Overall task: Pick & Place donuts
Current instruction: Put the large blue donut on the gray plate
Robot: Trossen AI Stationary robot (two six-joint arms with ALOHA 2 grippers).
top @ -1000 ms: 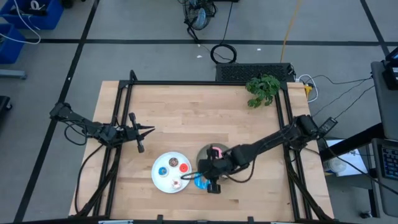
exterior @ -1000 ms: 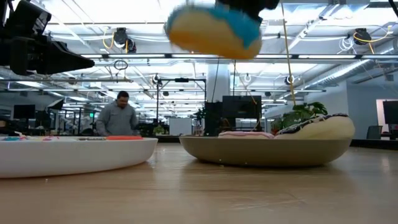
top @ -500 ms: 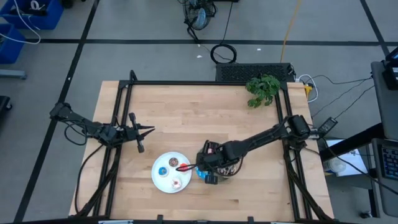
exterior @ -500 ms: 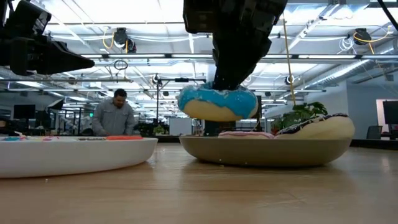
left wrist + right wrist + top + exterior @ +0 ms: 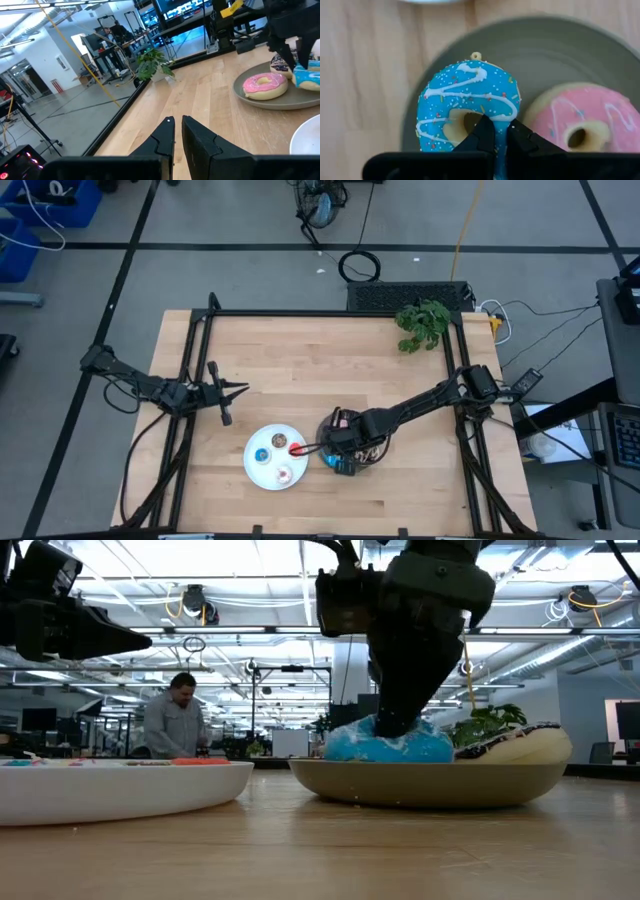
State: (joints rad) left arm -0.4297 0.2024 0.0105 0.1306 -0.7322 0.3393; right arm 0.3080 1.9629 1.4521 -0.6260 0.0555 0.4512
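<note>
My right gripper (image 5: 341, 461) is shut on the bright blue donut (image 5: 467, 107), which sits low inside the grey plate (image 5: 430, 785) next to the pink donut (image 5: 580, 125). The dark brown sprinkled donut (image 5: 510, 743) leans on the plate's right side in the low view. Several tiny donuts, among them a red one (image 5: 296, 448) and a blue one (image 5: 262, 455), lie on the white plate (image 5: 252, 470). My left gripper (image 5: 238, 388) waits shut above the table's left half, touching nothing. My right gripper pinches the blue donut's ring (image 5: 500, 146) between its two fingers, one fingertip (image 5: 482, 127) at the hole and the other at the outer edge. The fingers come from above, pointing down. The donut is tilted with one edge raised in the grey plate (image 5: 545, 50).
The white plate (image 5: 110, 790) stands just left of the grey plate. A small green plant (image 5: 423, 323) sits at the far right corner. Bare wood lies across the table's far half (image 5: 310, 360). A person (image 5: 175, 725) stands in the room behind.
My right gripper has come down and moved a little toward the far edge, carrying the blue donut from high above the edge of the grey plate down into that plate. The donut has gone from hanging clear to resting in the plate. The gripper has stayed shut.
</note>
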